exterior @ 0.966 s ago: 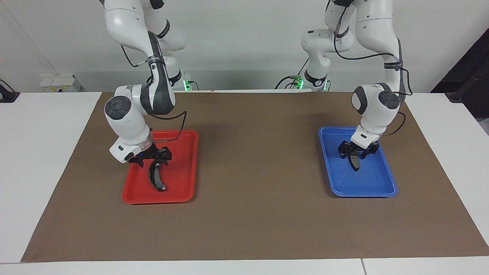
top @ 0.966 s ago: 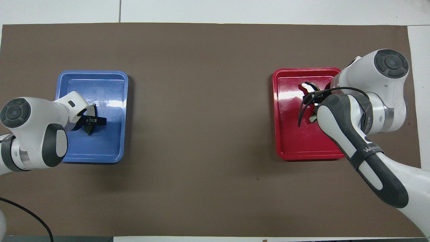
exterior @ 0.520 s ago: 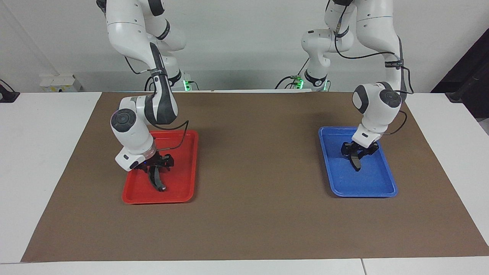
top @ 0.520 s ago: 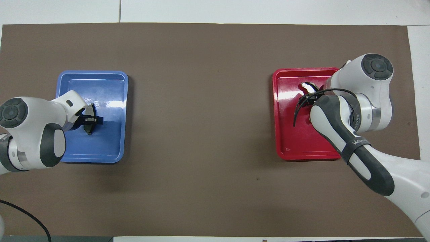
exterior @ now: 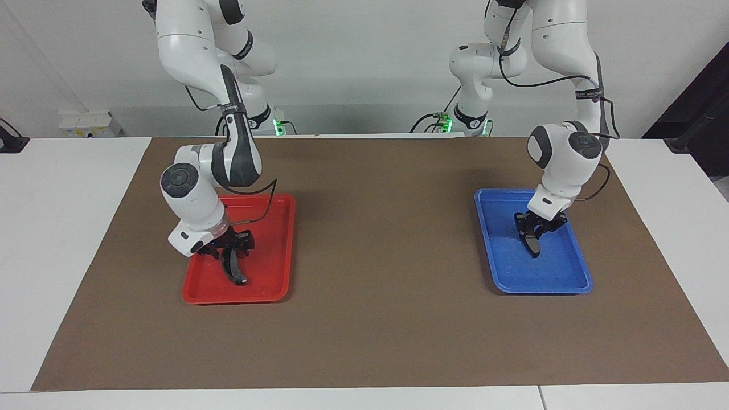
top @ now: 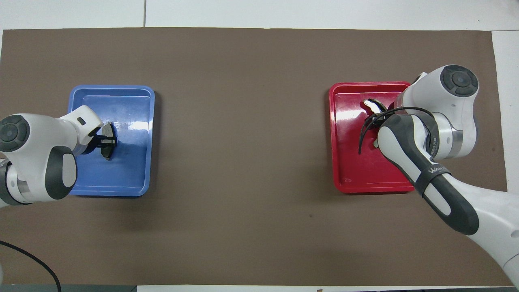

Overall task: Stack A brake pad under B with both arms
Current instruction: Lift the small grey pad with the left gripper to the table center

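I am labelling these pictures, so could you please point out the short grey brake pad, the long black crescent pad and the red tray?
short grey brake pad point(top: 108, 147), overhead view, on its end nearer the robots.
long black crescent pad point(exterior: 234, 272), facing view, on its curved body below the gripper.
red tray point(exterior: 273, 267), facing view, on its bare floor.

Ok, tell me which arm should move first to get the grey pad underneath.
Left. The left claw grips A brake pad in the blue tray, and that pad goes down first; the right claw is at B.
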Controlling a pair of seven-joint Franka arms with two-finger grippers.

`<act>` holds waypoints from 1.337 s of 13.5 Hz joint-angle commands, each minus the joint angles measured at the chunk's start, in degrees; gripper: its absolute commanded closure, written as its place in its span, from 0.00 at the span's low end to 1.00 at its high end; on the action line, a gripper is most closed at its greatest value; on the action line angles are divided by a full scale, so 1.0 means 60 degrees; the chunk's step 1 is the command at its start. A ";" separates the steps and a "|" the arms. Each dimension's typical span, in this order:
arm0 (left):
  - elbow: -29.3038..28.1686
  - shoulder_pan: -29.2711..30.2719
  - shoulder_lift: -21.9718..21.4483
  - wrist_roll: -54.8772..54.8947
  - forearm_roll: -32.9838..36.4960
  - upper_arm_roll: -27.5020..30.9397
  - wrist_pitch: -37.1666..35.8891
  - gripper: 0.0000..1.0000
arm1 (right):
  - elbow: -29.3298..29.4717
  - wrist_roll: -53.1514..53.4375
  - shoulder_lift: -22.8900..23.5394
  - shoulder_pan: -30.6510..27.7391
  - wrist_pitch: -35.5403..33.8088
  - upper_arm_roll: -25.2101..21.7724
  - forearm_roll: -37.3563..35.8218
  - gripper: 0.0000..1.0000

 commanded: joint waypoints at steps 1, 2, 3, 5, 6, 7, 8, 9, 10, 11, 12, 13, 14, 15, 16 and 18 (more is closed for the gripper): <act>0.0171 -0.0136 -0.0102 -0.0280 0.0054 0.0124 -0.0310 0.99 | -0.0116 -0.0356 -0.0013 -0.0323 0.0207 0.0175 -0.0005 0.20; 0.0273 -0.0136 -0.0131 -0.0324 0.0054 0.0124 -0.0426 0.99 | -0.0116 -0.0341 -0.0013 -0.0337 0.0221 0.0175 -0.0005 0.20; 0.0549 -0.0150 -0.0132 -0.0411 0.0068 0.0109 -0.0775 0.99 | -0.0116 -0.0341 -0.0013 -0.0337 0.0221 0.0175 -0.0005 0.21; 0.1222 -0.0165 -0.0263 -0.0776 0.0068 -0.0007 -0.1624 0.99 | -0.0131 -0.0356 -0.0013 -0.0337 0.0221 0.0175 -0.0005 0.26; 0.1588 -0.0165 -0.0307 -0.1098 0.0068 -0.0153 -0.2005 0.99 | -0.0131 -0.0356 -0.0013 -0.0337 0.0207 0.0175 -0.0005 0.28; 0.1940 -0.0209 -0.0337 -0.1521 0.0054 -0.0604 -0.2313 0.99 | -0.0131 -0.0356 -0.0013 -0.0337 0.0207 0.0175 -0.0005 0.28; 0.2205 -0.0223 -0.0322 -0.2251 0.0068 -0.1029 -0.2374 0.99 | -0.0131 -0.0356 -0.0013 -0.0337 0.0207 0.0175 -0.0005 0.30; 0.2338 -0.0253 -0.0279 -0.2954 0.0068 -0.1483 -0.2259 0.99 | -0.0131 -0.0356 -0.0013 -0.0337 0.0207 0.0175 -0.0005 0.30; 0.2586 -0.0267 -0.0220 -0.3614 0.0068 -0.2111 -0.2229 0.99 | -0.0131 -0.0356 -0.0013 -0.0337 0.0207 0.0175 -0.0005 0.30; 0.2820 -0.0268 -0.0191 -0.4084 0.0097 -0.2596 -0.2272 0.99 | -0.0131 -0.0356 -0.0013 -0.0337 0.0207 0.0175 -0.0005 0.31; 0.2895 -0.0268 -0.0176 -0.4597 0.0127 -0.3079 -0.2243 0.99 | -0.0131 -0.0356 -0.0013 -0.0337 0.0192 0.0175 -0.0019 0.32; 0.2983 -0.0210 -0.0161 -0.5109 0.0460 -0.3737 -0.2272 0.99 | -0.0116 -0.0356 -0.0013 -0.0337 0.0206 0.0175 -0.0005 0.33; 0.3100 -0.0165 0.0013 -0.5709 0.1000 -0.4396 -0.2272 0.99 | -0.0116 -0.0356 -0.0013 -0.0337 0.0192 0.0175 -0.0005 0.35; 0.3304 -0.0151 0.0290 -0.6716 0.1658 -0.5070 -0.2258 0.99 | -0.0131 -0.0356 -0.0013 -0.0337 0.0206 0.0175 -0.0005 0.35; 0.3683 -0.0165 0.0757 -0.7697 0.2376 -0.5613 -0.2272 0.99 | -0.0116 -0.0356 -0.0028 -0.0337 0.0178 0.0175 -0.0005 0.35; 0.4300 -0.0630 0.1753 -0.9457 0.3870 -0.6261 -0.2389 0.98 | -0.0131 -0.0356 -0.0028 -0.0337 0.0177 0.0175 -0.0005 0.39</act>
